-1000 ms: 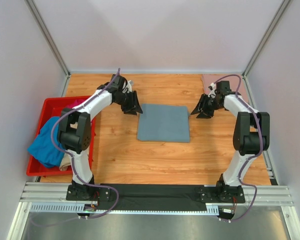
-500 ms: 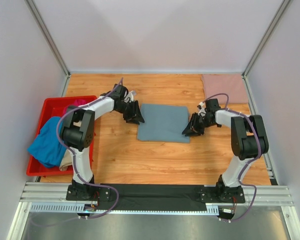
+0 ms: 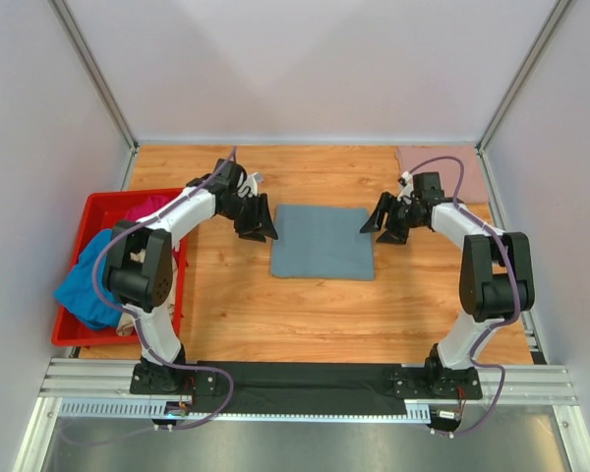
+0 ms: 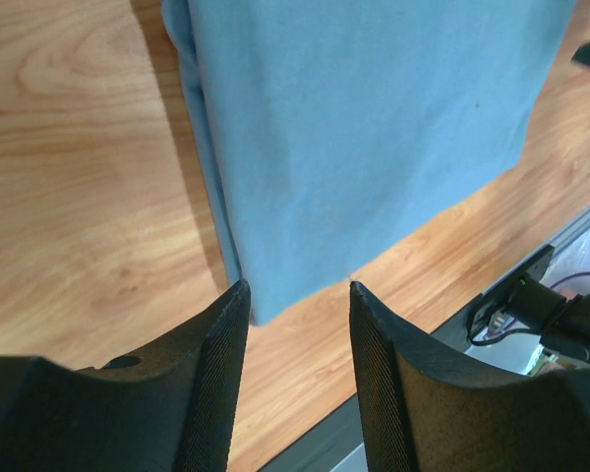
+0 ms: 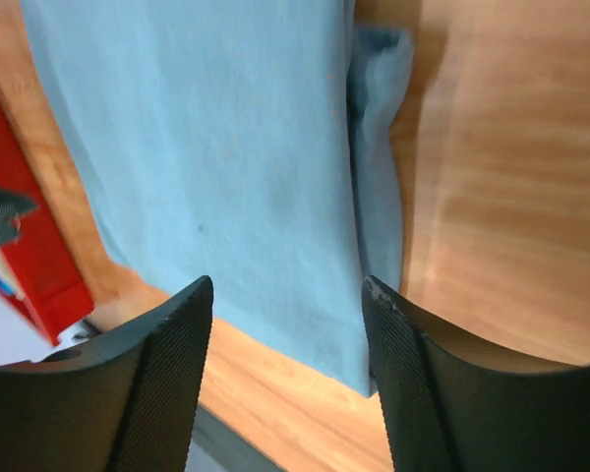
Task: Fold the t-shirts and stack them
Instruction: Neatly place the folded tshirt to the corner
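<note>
Shirts number five: one grey-blue shirt (image 3: 323,242) lies folded at the centre of the tabletop (image 3: 226,295), one pink shirt (image 3: 428,157) at the upper right, and a blue shirt (image 3: 88,280), magenta shirt (image 3: 155,205) and beige shirt (image 3: 128,320) in one red bin (image 3: 96,205) at left. Both arms reach inward. The left gripper (image 3: 259,224) hangs open and empty at the grey-blue shirt's left edge, the right gripper (image 3: 383,224) likewise at its right edge.

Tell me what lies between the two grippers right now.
The folded grey-blue t-shirt, lying flat, fills the stretch between the left gripper and the right gripper; the top external view shows it.
</note>
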Available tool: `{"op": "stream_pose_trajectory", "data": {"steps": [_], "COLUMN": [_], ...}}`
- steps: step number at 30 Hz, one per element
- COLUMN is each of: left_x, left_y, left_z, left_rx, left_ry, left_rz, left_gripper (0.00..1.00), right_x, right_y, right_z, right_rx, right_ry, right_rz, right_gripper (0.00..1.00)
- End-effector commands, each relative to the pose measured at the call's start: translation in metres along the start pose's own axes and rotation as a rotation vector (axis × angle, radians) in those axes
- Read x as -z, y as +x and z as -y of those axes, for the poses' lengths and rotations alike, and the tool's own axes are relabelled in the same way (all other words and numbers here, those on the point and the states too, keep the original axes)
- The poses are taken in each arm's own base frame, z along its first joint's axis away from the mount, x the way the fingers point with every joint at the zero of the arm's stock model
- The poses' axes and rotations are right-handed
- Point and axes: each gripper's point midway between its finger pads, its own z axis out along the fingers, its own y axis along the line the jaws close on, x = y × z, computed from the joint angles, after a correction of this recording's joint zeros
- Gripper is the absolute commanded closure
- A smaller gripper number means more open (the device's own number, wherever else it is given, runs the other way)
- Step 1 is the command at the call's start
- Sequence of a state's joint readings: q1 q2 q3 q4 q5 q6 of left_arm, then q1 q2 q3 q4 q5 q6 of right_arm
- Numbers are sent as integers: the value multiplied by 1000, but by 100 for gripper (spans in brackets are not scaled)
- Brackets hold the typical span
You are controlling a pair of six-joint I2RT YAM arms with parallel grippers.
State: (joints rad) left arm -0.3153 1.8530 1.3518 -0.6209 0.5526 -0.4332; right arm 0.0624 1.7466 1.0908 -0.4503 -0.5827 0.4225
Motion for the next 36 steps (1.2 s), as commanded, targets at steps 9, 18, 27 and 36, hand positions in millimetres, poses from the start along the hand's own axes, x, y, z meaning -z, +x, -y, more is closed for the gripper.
{"op": "stream_pose_trajectory", "data": {"steps": [9,18,27,36], "left_x": [12,-5,-3,0], "left_y": [45,59,61,58], "left_z": [-12,-32,-39,-36], "left_rx": [-1,39,47,49], "left_ry": [-26,-61,-92,-87], "left_rz": [-45,-108,-119,-109], "left_gripper": [48,48,48,48], "right_x": [-31,-59,-67,-45], "right_y": [-73,-73,-85,-89], "right_z": [10,-3,-12,-6], "right_rx": [193,198,180,192], "right_ry": [51,-114,-269,-199], "right_rz": [70,-11,-11,-2], "right_gripper": [30,36,62,33]}}
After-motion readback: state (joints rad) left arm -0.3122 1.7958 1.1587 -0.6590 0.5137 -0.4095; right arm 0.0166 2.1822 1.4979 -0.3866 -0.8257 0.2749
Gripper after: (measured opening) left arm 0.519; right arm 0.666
